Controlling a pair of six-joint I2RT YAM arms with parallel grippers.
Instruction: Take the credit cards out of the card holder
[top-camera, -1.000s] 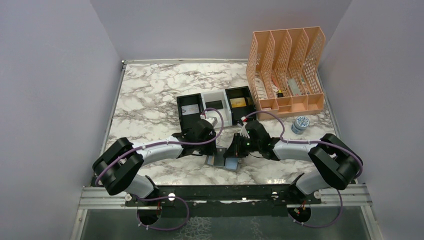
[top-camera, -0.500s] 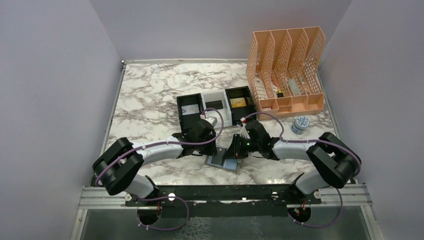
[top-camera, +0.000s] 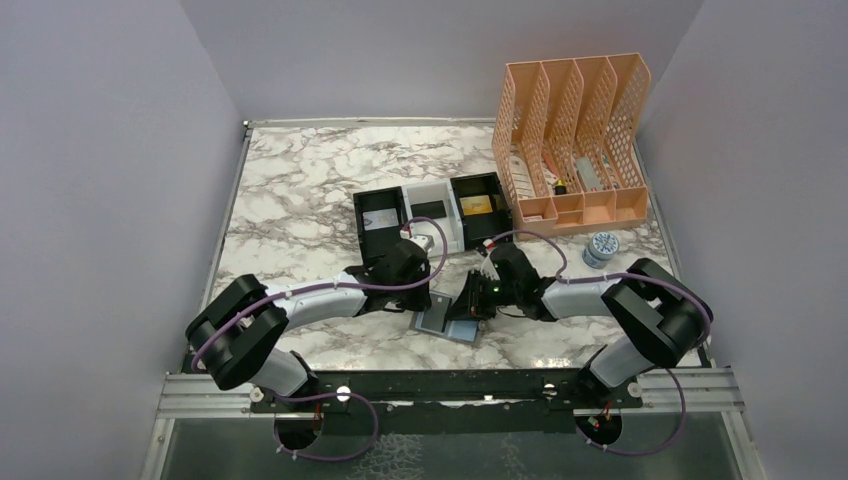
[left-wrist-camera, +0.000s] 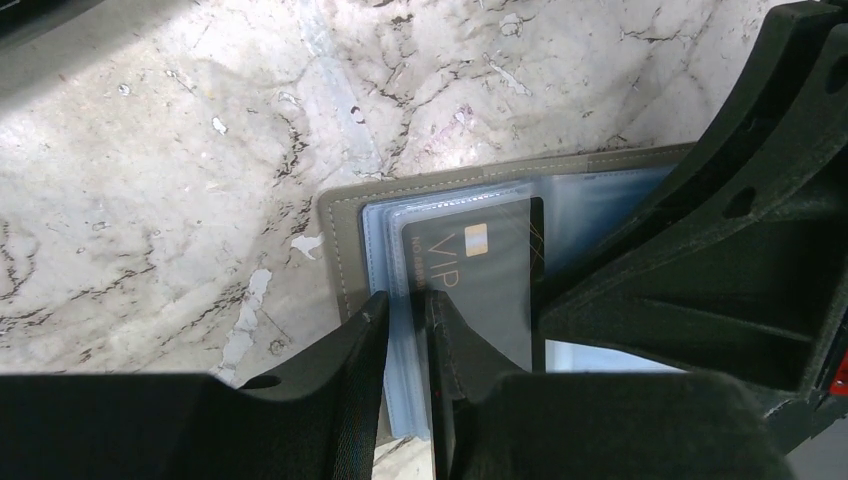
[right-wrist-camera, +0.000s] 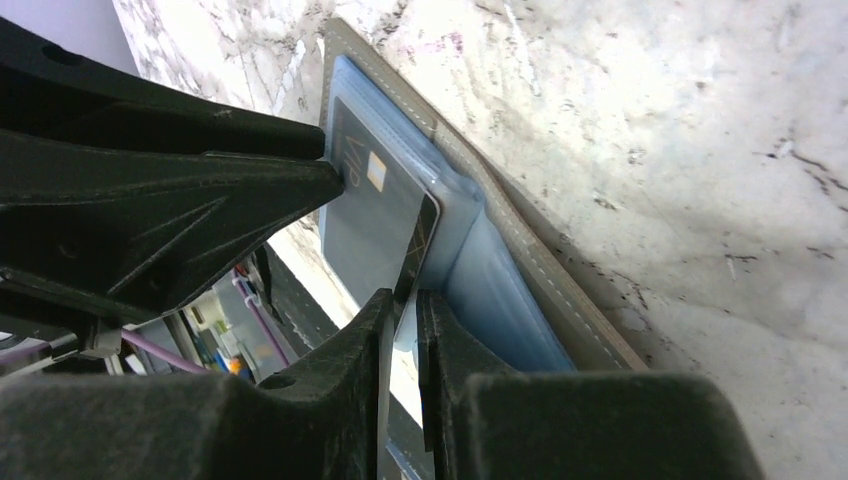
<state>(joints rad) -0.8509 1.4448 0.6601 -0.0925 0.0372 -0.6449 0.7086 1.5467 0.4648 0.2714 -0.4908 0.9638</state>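
The card holder (top-camera: 446, 322) lies open on the worktop (top-camera: 300, 190); the left pincer (left-wrist-camera: 407, 300), nearly shut on its sleeve edge, should pin it flat while the right pincer (right-wrist-camera: 403, 298), nipped onto the dark card (right-wrist-camera: 380, 220), pulls straight out along the pocket.
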